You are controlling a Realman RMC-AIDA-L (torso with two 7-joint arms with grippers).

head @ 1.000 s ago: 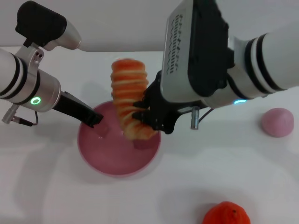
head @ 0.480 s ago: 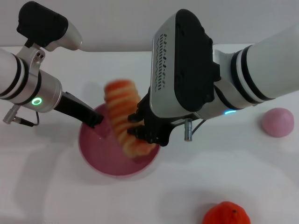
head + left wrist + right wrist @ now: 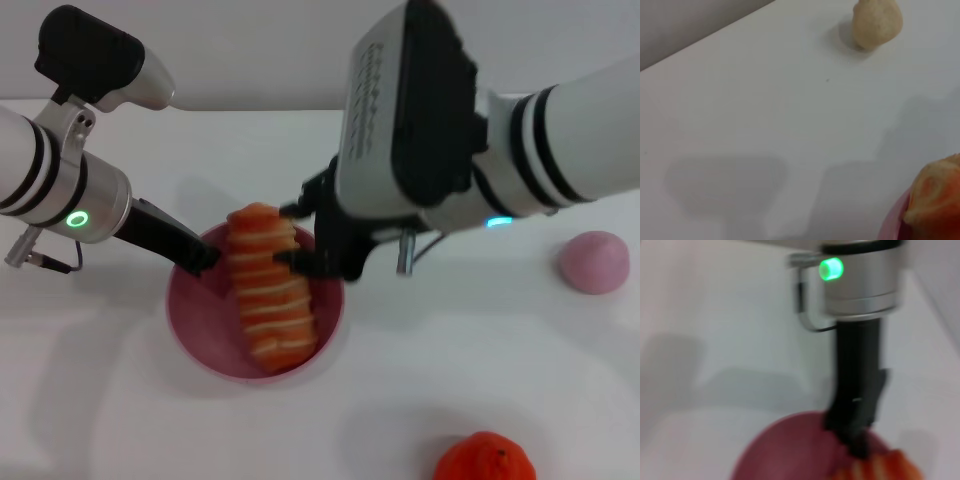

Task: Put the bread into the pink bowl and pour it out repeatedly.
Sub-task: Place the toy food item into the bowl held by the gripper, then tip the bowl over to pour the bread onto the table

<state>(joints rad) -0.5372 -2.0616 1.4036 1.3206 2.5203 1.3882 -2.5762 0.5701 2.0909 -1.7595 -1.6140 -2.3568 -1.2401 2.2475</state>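
Note:
The bread (image 3: pixel 270 292), an orange and cream ridged roll, lies lengthwise inside the pink bowl (image 3: pixel 190 318), reaching from its far rim to its near rim. My right gripper (image 3: pixel 293 237) is at the roll's far end, part open and still opening as it lets the roll go. My left gripper (image 3: pixel 203 259) is shut on the bowl's left rim. The right wrist view shows that left gripper (image 3: pixel 856 437) on the bowl (image 3: pixel 785 452), with the bread (image 3: pixel 875 469) at the edge. A bit of the bread (image 3: pixel 936 192) and bowl rim (image 3: pixel 891 226) appear in the left wrist view.
A small pink dome-shaped lump (image 3: pixel 595 262) sits on the white table at the right. An orange fruit (image 3: pixel 485 460) lies near the front edge. A beige round lump (image 3: pixel 877 22) shows farther off in the left wrist view.
The bread went from upright in my right gripper to lying flat in the bowl. The right gripper is opening and letting it go. The left arm held still.

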